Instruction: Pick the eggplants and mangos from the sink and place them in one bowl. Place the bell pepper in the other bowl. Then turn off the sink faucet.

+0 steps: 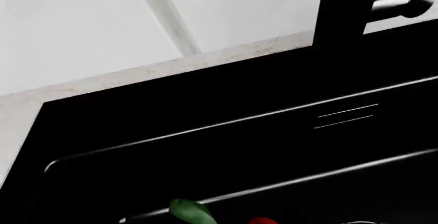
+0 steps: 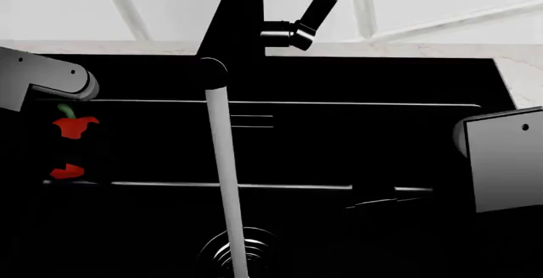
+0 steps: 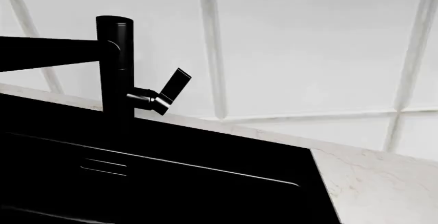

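The sink (image 2: 357,144) filled most of the head view, a deep black basin with thin ledge lines across its back wall and a ribbed drain (image 2: 241,252) at the bottom edge of the picture. The faucet (image 2: 238,17) stood at the back rim, its lever (image 2: 306,20) tilted up and out to the right. A pale stream of water (image 2: 222,176) ran from the spout tip down to the drain.

The pepper (image 2: 75,127) showed at the far left of the basin, red with a green stem, partly hidden by the left arm (image 2: 42,81). A second red patch just below it could not be told apart from a reflection. The left wrist view caught the same green stem and a sliver of red at its lower edge, under the sink's ledge lines.

The right arm (image 2: 505,163) hung over the right side of the basin. Both hands showed only dimly in the head view, so whether they were open or closed could not be told.

The pale surface (image 3: 383,183) bordered the sink on the right, below white wall tiles (image 3: 308,49).
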Motion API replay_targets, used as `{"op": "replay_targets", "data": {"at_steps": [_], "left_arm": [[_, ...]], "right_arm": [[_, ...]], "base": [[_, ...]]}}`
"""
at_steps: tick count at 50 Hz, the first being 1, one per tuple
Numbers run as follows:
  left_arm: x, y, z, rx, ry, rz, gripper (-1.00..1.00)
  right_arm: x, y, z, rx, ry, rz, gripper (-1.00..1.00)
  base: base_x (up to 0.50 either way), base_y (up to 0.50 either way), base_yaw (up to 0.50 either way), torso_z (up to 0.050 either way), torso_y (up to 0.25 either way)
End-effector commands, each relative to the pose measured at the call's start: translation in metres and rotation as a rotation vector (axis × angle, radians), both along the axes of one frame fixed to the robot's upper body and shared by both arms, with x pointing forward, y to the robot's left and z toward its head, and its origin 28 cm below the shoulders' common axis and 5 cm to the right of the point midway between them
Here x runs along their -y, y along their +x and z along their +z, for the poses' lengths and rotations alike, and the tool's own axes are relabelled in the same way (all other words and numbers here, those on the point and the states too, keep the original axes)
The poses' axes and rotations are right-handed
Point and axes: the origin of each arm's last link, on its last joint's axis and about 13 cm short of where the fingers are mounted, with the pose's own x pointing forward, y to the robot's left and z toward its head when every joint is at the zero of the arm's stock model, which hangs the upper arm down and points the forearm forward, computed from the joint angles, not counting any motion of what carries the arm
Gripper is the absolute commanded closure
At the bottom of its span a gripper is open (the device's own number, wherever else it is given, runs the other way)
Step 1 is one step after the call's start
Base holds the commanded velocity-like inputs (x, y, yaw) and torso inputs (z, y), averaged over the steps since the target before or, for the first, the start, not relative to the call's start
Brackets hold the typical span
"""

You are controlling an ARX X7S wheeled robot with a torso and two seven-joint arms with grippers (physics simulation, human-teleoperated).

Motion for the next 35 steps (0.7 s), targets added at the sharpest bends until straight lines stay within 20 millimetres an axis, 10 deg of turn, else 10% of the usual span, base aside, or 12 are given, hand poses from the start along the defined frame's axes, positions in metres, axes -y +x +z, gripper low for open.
{"op": "replay_targets", "data": {"at_steps": [1,35], "left_arm": [[0.002,-0.002,0.007,0.026,-0.062,-0.029,1.0],[-0.002,-0.03,0.021,0.296,0.023,-0.076,1.0]], "right_arm": [[-0.001,0.002,0.002,0.006,0.003,0.004,-1.0],[-0.001,0.0,-0.002,0.006,0.011,0.0,-1.0]], "base": [[0.0,0.0,0.0,0.01,0.154],[0.0,0.0,0.0,0.008,0.106]]}}
